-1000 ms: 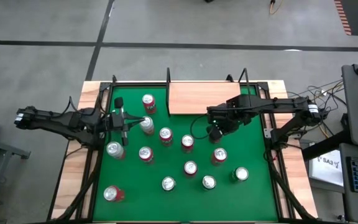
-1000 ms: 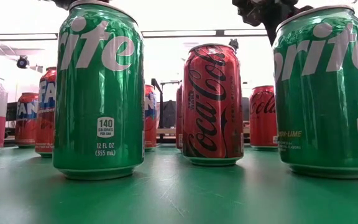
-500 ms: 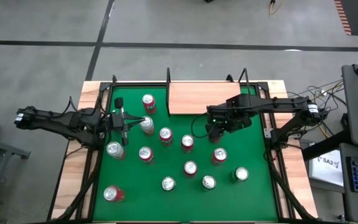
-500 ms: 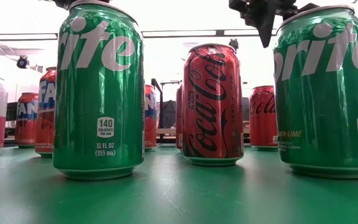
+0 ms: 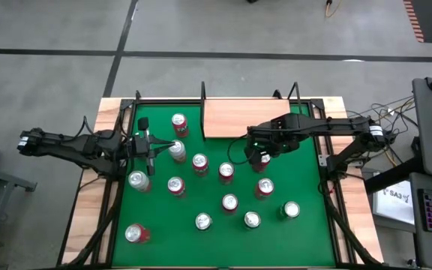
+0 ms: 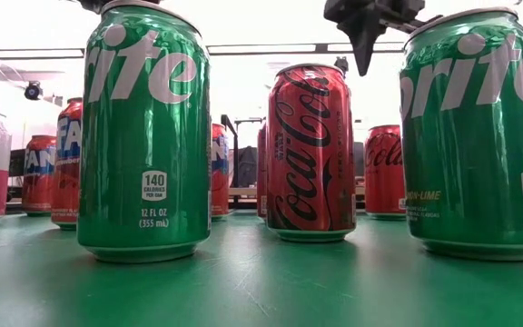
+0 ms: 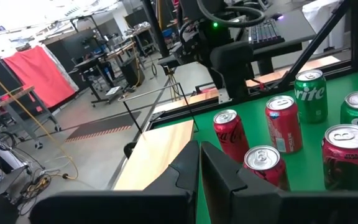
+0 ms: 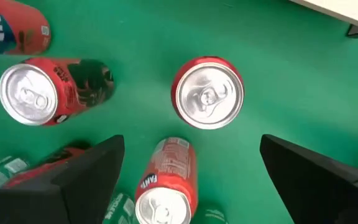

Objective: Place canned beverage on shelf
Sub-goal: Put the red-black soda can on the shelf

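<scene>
Several upright drink cans stand on their bases on the green tabletop (image 5: 306, 180). The shelf (image 5: 238, 118), a bare tan board, sits at the table's far edge. My right gripper (image 5: 259, 154) hangs open above the cans, just near of the shelf, pointing steeply down. In the right wrist view a red can (image 8: 207, 93) stands beyond my right gripper's (image 8: 191, 144) wide-spread fingers, untouched. My left gripper (image 5: 154, 148) waits shut at the left, beside a silver-topped can (image 5: 177, 151).
Two green Sprite cans (image 6: 145, 136) (image 6: 475, 136) and a Coca-Cola can (image 6: 311, 150) stand nearest the low camera. A Fanta can (image 8: 163, 186) and another red can (image 8: 33, 93) stand close to the one under my right gripper. Black uprights (image 5: 202, 94) flank the shelf.
My right gripper has opened from shut to wide and has rolled a little about its own axis while hanging in nearly the same place above the cans. No can has moved.
</scene>
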Robot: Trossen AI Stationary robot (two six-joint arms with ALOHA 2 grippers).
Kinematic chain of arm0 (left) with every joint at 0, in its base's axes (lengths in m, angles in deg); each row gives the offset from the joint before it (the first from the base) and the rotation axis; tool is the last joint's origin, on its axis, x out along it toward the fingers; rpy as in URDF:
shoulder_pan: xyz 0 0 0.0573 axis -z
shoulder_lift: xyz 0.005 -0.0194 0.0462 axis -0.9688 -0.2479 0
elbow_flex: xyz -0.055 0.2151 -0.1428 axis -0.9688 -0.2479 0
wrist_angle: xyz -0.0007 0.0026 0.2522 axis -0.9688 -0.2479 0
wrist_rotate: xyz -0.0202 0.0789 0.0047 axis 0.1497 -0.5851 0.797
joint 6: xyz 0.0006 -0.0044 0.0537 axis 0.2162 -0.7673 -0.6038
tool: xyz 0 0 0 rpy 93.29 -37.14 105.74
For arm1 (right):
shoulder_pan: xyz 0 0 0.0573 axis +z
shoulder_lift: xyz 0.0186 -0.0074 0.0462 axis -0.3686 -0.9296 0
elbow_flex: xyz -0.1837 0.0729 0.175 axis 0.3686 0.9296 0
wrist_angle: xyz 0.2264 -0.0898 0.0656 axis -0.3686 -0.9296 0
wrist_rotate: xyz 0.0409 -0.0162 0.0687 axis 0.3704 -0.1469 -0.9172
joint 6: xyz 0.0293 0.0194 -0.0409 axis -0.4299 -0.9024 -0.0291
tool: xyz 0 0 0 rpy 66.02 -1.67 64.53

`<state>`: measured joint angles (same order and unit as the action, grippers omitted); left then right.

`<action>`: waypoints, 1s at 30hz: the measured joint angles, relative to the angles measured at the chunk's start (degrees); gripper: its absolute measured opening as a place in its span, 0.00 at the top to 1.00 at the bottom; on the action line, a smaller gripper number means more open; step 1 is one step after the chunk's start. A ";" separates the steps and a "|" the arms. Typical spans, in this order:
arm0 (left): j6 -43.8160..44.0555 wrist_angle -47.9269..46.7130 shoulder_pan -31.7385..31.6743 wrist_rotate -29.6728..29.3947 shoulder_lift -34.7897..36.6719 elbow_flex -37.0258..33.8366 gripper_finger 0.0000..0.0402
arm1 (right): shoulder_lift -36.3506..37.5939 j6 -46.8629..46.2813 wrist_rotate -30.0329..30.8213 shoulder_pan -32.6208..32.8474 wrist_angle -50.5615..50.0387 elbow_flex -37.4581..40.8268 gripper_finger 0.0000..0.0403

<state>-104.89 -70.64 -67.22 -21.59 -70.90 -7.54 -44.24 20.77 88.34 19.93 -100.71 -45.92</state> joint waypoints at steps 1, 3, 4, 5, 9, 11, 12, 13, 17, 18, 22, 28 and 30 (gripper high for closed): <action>0.01 0.00 0.00 0.00 0.00 0.00 1.00 | -0.09 -0.11 0.02 -0.31 0.01 0.18 0.09; 0.01 0.00 0.00 0.02 -0.02 0.00 1.00 | -0.35 0.19 -0.01 -0.99 0.00 0.71 0.09; 0.01 0.00 0.00 0.01 -0.04 0.00 1.00 | -0.72 0.19 0.02 -1.26 -0.02 0.76 0.09; 0.01 -0.01 0.00 0.02 -0.06 0.00 1.00 | -0.92 0.27 0.00 -1.53 -0.03 0.76 0.09; 0.01 -0.02 0.00 0.02 -0.07 0.00 1.00 | -1.93 1.57 0.01 -2.86 -0.01 0.83 0.09; 0.01 -0.04 0.00 0.02 -0.15 0.00 1.00 | -2.87 2.35 -0.03 -3.45 0.00 0.83 0.09; 0.01 -0.02 0.00 0.02 -0.17 0.00 1.00 | -3.50 2.75 -0.03 -3.70 0.00 0.83 0.09; 0.01 -0.03 0.00 0.02 -0.17 -0.03 1.00 | -4.00 3.22 -0.09 -3.99 -0.06 0.83 0.09; 0.01 -0.09 0.00 0.02 -0.17 -0.20 1.00 | -6.14 5.22 -1.41 -4.88 -0.15 0.83 0.09; 0.01 -0.09 0.00 0.02 -0.17 -0.21 1.00 | -6.79 5.61 -1.47 -4.94 -0.11 0.83 0.09; 0.03 -0.39 0.00 0.02 -0.17 -0.33 1.00 | -8.97 6.99 -2.51 -5.10 -0.12 0.83 0.09; 0.21 -0.82 0.00 0.02 -0.17 -0.35 1.00 | -10.91 8.14 -3.11 -5.09 -0.15 1.15 0.09; 0.39 -0.88 0.00 0.02 -0.17 -0.35 1.00 | -11.21 8.25 -2.98 -5.09 -0.13 1.42 0.09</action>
<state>-104.50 -71.51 -67.22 -21.57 -71.07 -7.89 -55.45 29.03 85.37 14.84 -100.84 -44.50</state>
